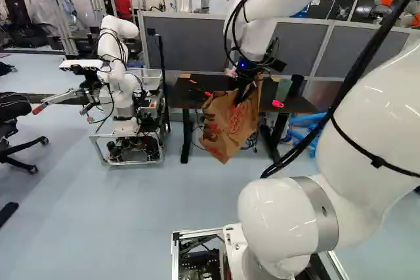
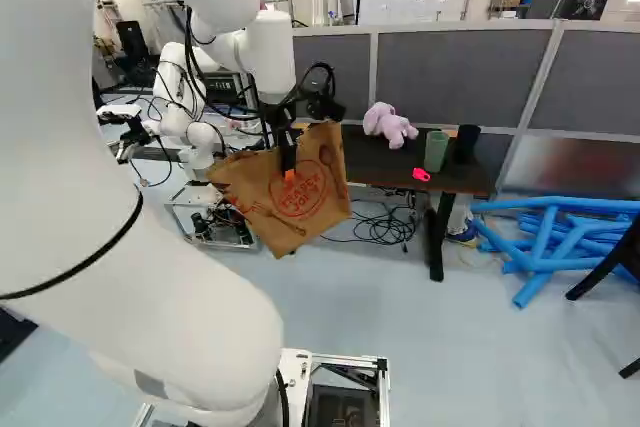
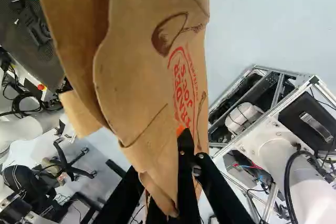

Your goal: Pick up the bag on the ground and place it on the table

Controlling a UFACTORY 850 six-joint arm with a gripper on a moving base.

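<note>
The gripper [image 2: 289, 169] there has the bag [image 1: 226, 126] pinched in its fingers, hanging askew, this side of the table [image 2: 385, 165].

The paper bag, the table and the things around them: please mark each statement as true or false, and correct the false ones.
1. The jaws hold the paper bag above the floor. True.
2. The pink toy and the green cup are on the table. True.
3. The bag stands upright on the table. False: it hangs tilted from the jaws.
4. The green cup lies on the floor. False: it stands on the table, beside a black cup.
5. Blue tubes lie on the floor. True.
6. The jaws are open and away from the bag. False: they are closed on its paper.
</note>
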